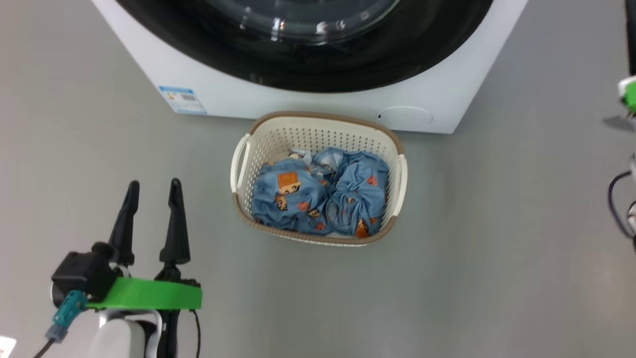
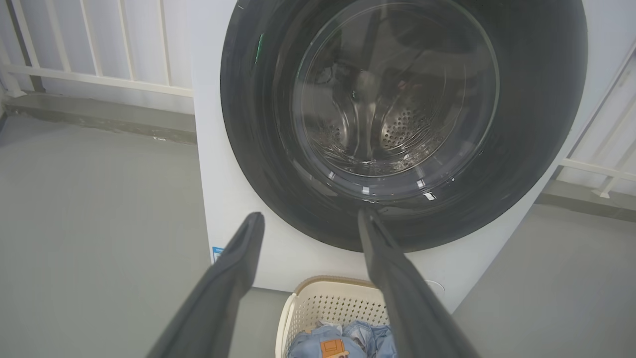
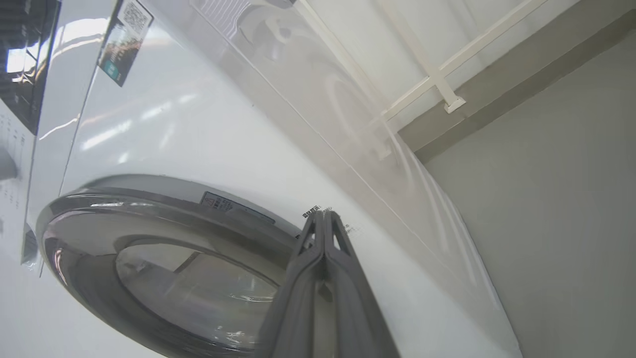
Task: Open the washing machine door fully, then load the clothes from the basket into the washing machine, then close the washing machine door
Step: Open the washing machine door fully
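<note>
The washing machine (image 1: 308, 102) stands at the top of the head view, its glossy black washing machine door (image 1: 308, 54) lying flat against the front. The cream basket (image 1: 318, 134) sits on the floor just before it, holding the light-blue clothes (image 1: 323, 196). My left gripper (image 1: 154, 191) hovers open and empty left of the basket. In the left wrist view the left gripper (image 2: 310, 221) faces the door (image 2: 402, 114), with the basket (image 2: 338, 301) and clothes (image 2: 333, 345) below. My right gripper (image 3: 323, 216) is shut on nothing, its tips clear of the door, off to the right.
Grey floor surrounds the basket on all sides but the washer's. A white railing (image 2: 99, 79) runs along the wall behind the washer. A small blue label (image 1: 181, 99) marks the washer's lower left corner. Dark cables (image 1: 618, 199) and a green part (image 1: 630, 94) show at the right edge.
</note>
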You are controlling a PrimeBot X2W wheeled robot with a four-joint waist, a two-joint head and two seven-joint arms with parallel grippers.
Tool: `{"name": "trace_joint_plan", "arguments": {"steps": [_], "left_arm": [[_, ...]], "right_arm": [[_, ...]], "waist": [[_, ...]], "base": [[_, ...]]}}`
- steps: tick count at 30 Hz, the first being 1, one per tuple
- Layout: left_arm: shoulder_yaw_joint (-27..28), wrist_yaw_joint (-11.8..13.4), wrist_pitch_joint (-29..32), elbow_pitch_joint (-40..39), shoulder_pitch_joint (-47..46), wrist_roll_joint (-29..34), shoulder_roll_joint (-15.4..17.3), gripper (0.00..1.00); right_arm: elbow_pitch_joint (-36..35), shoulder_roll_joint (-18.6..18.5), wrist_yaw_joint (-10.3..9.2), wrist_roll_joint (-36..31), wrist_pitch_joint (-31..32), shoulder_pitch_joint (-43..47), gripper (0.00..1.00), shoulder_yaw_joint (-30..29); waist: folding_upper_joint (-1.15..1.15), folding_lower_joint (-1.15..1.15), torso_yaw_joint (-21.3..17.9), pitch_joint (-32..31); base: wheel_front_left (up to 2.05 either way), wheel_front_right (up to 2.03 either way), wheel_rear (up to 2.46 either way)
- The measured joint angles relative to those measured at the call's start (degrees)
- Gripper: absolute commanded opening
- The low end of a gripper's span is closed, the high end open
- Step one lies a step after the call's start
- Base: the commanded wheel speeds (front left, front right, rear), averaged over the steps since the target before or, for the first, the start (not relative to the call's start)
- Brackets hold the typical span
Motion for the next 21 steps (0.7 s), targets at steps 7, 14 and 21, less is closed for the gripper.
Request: {"name": "trace_joint_plan", "arguments": {"steps": [7,14,21], "left_arm": [[-0.5,-0.1,0.0,0.0,-2.0,-0.3,-0.4,1.00],[-0.8,-0.1,0.0,0.0,-3.1,-0.6,-0.5,1.00],[-1.0,-0.1,0.0,0.0,-3.9,-1.0,-0.8,1.00]], "right_arm": [[-1.1,-2.8,0.00,9.6,7.3,-4.5,0.00,1.9],[-2.0,-5.2,0.00,14.1,11.1,-9.6,0.00,3.0],[-2.0,-6.2,0.00,17.9,16.8,-13.3,0.00,3.7]], "waist": [[0.00,0.00,1.9,2.5],[0.00,0.00,3.5,5.0],[0.00,0.00,4.6,7.3]], "base": [[0.00,0.00,0.00],[0.00,0.00,0.00],[0.00,0.00,0.00]]}}
